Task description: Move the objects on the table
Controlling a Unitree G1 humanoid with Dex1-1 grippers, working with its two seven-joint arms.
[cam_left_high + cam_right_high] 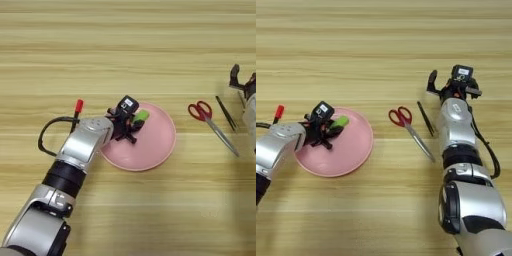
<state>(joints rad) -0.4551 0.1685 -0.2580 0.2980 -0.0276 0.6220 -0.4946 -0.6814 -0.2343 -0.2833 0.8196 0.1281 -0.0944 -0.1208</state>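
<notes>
Mid-grasp: left gripper (131, 126) over the pink plate's (159, 150) left rim, fingers closed on the green bar (141, 116) (red marker (78, 106) off-plate); next, probably lifting the bar.

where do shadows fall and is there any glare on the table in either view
Left eye view: soft shadow hugs the pink plate's near rim and lies under the left hand; no glare on the table. Right eye view: thin shadows beside the scissors; right hand parked.

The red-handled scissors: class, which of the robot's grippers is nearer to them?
Right. The right gripper hangs just beyond the scissors, to their right; the left gripper is over the pink plate, further away.
</notes>
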